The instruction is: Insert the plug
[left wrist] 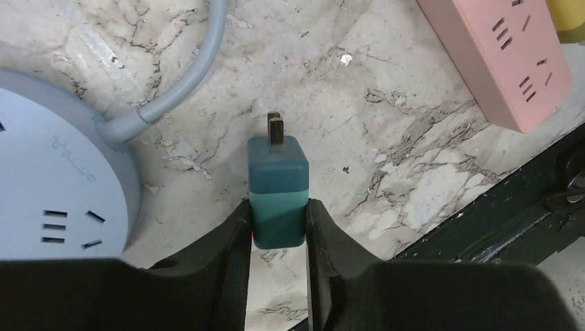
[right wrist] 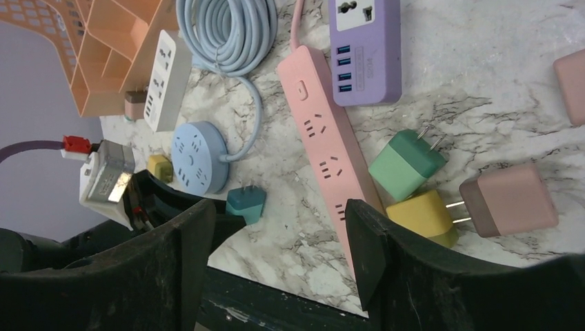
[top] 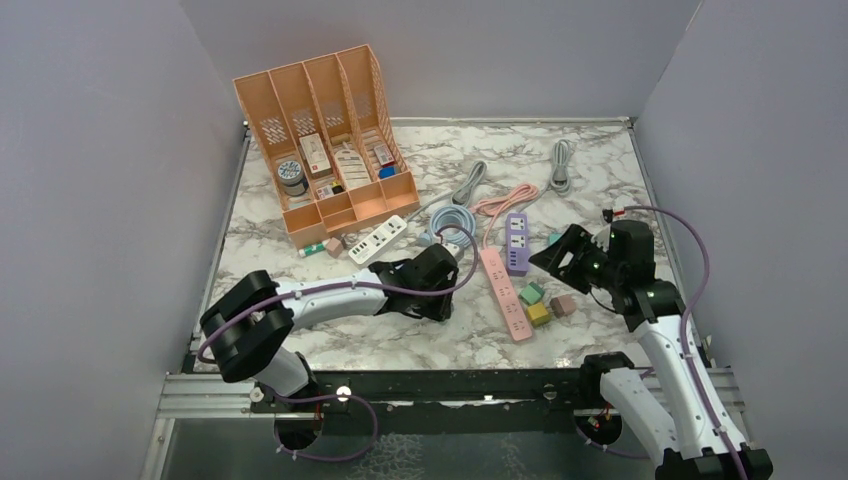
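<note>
The left claw (left wrist: 278, 210) is clamped on the rear half of the teal plug (left wrist: 278, 172), which sits low over the marble counter (left wrist: 386, 103). The plug's long axis runs straight out from the claw, with its two prongs (left wrist: 275, 128) leading away. The pink power strip (left wrist: 500, 58) lies ahead and to the claw's right, and the round blue socket hub (left wrist: 55, 179) is close on its left. Both face upward, so the prongs likely need tipping down. The right claw (right wrist: 276, 221) hovers open nearer the strip, holding nothing.

Teal plug (left wrist: 278, 181), rear visible between left gripper's fingertips; pink power strip (left wrist: 500, 58) partly off-frame.
</note>
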Motion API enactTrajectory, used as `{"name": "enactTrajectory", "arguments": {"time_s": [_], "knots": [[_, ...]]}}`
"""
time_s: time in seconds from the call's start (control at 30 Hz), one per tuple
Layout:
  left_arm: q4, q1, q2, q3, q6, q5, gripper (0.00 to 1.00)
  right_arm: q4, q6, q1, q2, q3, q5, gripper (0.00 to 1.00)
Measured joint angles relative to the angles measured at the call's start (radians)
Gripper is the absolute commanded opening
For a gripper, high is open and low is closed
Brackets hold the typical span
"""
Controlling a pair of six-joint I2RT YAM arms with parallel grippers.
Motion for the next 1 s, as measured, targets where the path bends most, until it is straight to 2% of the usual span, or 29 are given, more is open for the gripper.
{"name": "enactTrajectory", "arguments": {"time_s": [0.13, 0.27, 0.4, 0.53, 0.77, 1.0], "knots": [[-0.005, 0.000, -0.037, 0.000, 0.003, -0.021, 0.05, 0.016, 0.000, 0.000, -0.018, -0.026, -0.050, 0.70], [-0.009, 0.000, -0.164, 0.016, -0.002, -0.052, 0.05, 0.116, 0.015, 0.000, -0.047, -0.068, -0.184, 0.74], [0.043, 0.000, -0.287, 0.090, -0.043, -0.085, 0.05, 0.304, 0.110, 0.000, -0.079, -0.106, -0.333, 0.81], [0.188, 0.000, -0.393, 0.129, -0.125, -0.121, 0.05, 0.557, 0.261, 0.000, -0.103, -0.123, -0.438, 0.86], [0.418, 0.000, -0.445, 0.130, -0.306, -0.144, 0.04, 0.856, 0.467, 0.000, -0.086, -0.112, -0.505, 0.86], [0.520, 0.000, -0.391, 0.170, -0.457, -0.125, 0.03, 0.946, 0.600, 0.000, -0.052, -0.060, -0.504, 0.78]]}}
